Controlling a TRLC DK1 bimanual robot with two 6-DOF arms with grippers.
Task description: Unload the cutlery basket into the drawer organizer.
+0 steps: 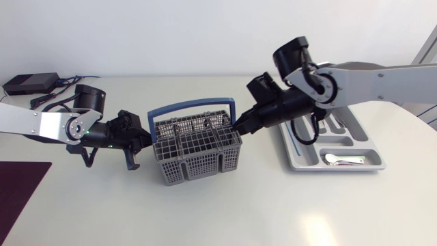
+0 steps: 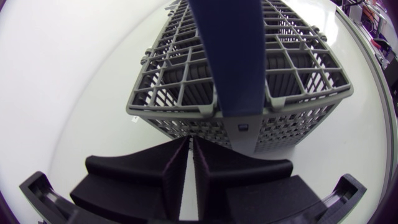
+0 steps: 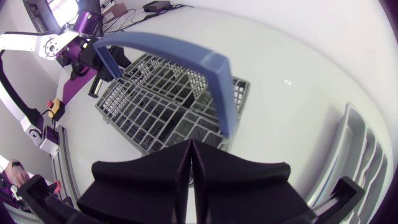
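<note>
The grey mesh cutlery basket (image 1: 198, 154) with its blue handle (image 1: 188, 106) stands at the table's middle. My left gripper (image 1: 149, 142) is shut, its tips against the basket's left end wall. In the left wrist view the gripper (image 2: 190, 146) meets the basket (image 2: 292, 81) just under the handle's foot (image 2: 227, 56). My right gripper (image 1: 239, 127) is shut at the basket's right end, and in its own view (image 3: 191, 149) it sits below the handle (image 3: 186, 53). No cutlery shows plainly in the basket (image 3: 149, 106). The grey drawer organizer (image 1: 300, 160) lies to the right with a spoon (image 1: 343, 159) in its front compartment.
A black box (image 1: 31, 83) with cables sits at the rear left. A dark purple mat (image 1: 20, 191) lies at the front left edge. More cutlery lies in the organizer's long compartments (image 1: 334, 126), under my right arm. The organizer's edge (image 3: 357, 149) shows beside my right gripper.
</note>
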